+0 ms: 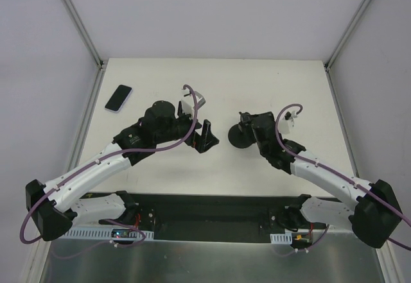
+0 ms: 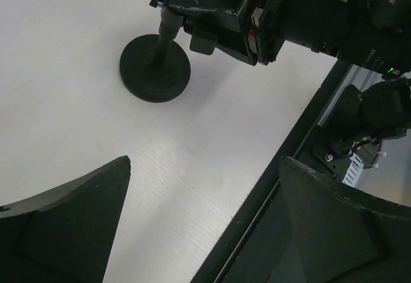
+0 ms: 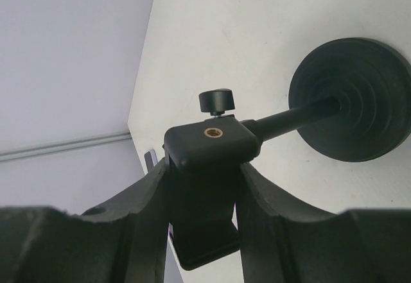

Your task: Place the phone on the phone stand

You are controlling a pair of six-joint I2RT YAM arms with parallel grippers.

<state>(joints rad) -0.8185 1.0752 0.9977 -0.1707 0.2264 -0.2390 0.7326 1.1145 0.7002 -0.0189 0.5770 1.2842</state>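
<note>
Views differed in what they caught. From above, the phone (image 1: 118, 98) lay flat on the table (image 1: 192, 174), dark face up. It was well to the left of the phone stand (image 1: 240, 137) and farther from the arm bases than the stand was. Its long axis ran on a diagonal, the far end leaning toward the stand's side and the near end pointing away from it. No other view showed the phone. The right gripper (image 1: 245, 119) sat at the stand's top, and the left gripper (image 1: 207, 139) hung just left of the stand, between it and the phone, holding nothing.

The left wrist view added the spread. The left gripper's fingers (image 2: 70, 225) stood wide apart over bare table. Beyond them the stand's round base (image 2: 155, 68) sat flat, and its stem (image 2: 165, 29) rose at a slight lean into the right gripper's jaws.

The right wrist view alone gave the grip up close. The right gripper's fingers (image 3: 144, 212) were clamped on either side of the stand's clamp bracket (image 3: 209, 143), which had a small knob (image 3: 216, 100) beside it. The stem ran off from the bracket to the ribbed base.
</note>
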